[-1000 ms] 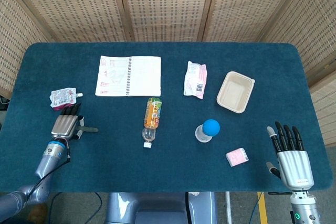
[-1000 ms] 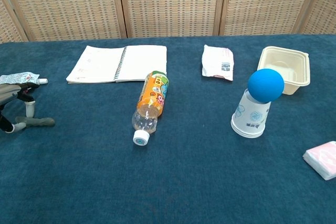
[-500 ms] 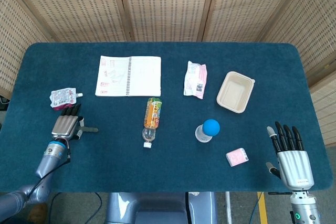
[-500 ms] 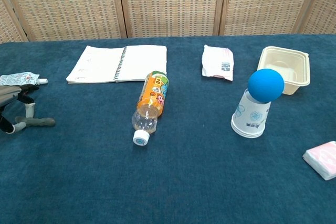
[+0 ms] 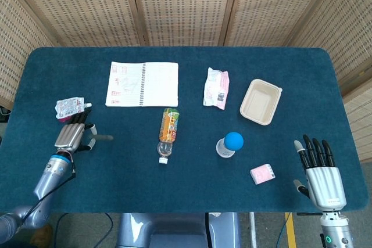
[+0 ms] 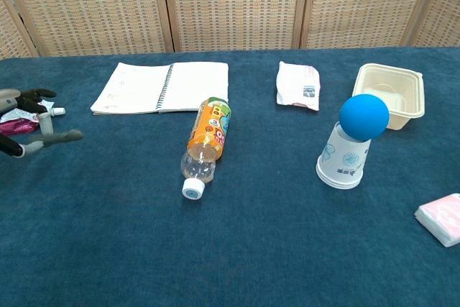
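- Both views are bright and evenly lit, with soft diffuse light from above.
- Shadows on the dark blue felt-covered table [image 5: 192,169] are faint and short; the blue ball on the white paper cup [image 6: 364,116] casts only a slight one.
- No glare, apart from small highlights on the clear plastic bottle with the orange label [image 6: 206,141].
- Focus is sharp throughout; slight softness at the left edge of the chest view.
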`<state>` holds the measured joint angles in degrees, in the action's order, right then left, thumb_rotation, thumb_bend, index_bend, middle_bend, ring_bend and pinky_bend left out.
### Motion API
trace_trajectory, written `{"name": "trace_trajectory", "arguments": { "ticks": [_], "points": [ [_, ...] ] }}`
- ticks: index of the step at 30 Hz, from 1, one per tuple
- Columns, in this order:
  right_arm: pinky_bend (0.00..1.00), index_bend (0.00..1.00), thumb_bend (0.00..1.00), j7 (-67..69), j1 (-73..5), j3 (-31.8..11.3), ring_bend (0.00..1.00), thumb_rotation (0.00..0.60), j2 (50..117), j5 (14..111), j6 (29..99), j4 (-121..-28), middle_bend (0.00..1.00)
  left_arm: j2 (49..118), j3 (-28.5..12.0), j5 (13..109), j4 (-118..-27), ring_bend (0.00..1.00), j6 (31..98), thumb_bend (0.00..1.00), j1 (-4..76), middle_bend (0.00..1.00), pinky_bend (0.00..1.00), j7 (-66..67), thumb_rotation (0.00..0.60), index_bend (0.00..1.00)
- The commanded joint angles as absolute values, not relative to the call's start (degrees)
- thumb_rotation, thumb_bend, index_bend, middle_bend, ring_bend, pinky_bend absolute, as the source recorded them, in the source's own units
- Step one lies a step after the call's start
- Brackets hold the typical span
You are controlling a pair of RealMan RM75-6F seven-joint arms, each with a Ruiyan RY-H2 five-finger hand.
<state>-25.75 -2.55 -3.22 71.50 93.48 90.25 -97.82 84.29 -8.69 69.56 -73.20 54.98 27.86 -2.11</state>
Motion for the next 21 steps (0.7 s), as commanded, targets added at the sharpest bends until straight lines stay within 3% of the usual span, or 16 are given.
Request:
{"name": "trace_trajectory", "arguments": {
  "ticks": [1,12,18,21],
  "points": [
    [0.0,0.0,0.0,-25.88,-2.74,-3.3,0.0,0.6,71.75,93.59,90.11,-97.58,0.0,83.11,-9.41,78.14,-75.4,0.0,61.08,0.48,26.38,0.0,0.0,-17.51,0.6,0.81],
    [0.0,0.02,0.0,-23.26,-7.02,-6.86,0.0,0.6,72.09,93.88,87.65,-96.08,0.0,84.54,-11.23,84.2,-80.95,0.0,62.3,0.48,30.09,0.0,0.0,-41.12,0.6,0.81],
    [0.0,0.22,0.0,-15.48,-12.68,-9.25,0.0,0.6,69.76,94.19,81.93,-96.71,0.0,85.26,-12.58,82.9,-85.86,0.0,58.11,0.48,34.04,0.0,0.0,-41.25,0.6,0.81],
    [0.0,0.28,0.02,-9.82,-15.42,-9.76,0.0,0.6,68.61,95.52,79.62,-97.13,0.0,85.03,-13.45,80.56,-88.73,0.0,54.73,0.48,35.83,0.0,0.0,-42.01,0.6,0.82]
  ]
}}
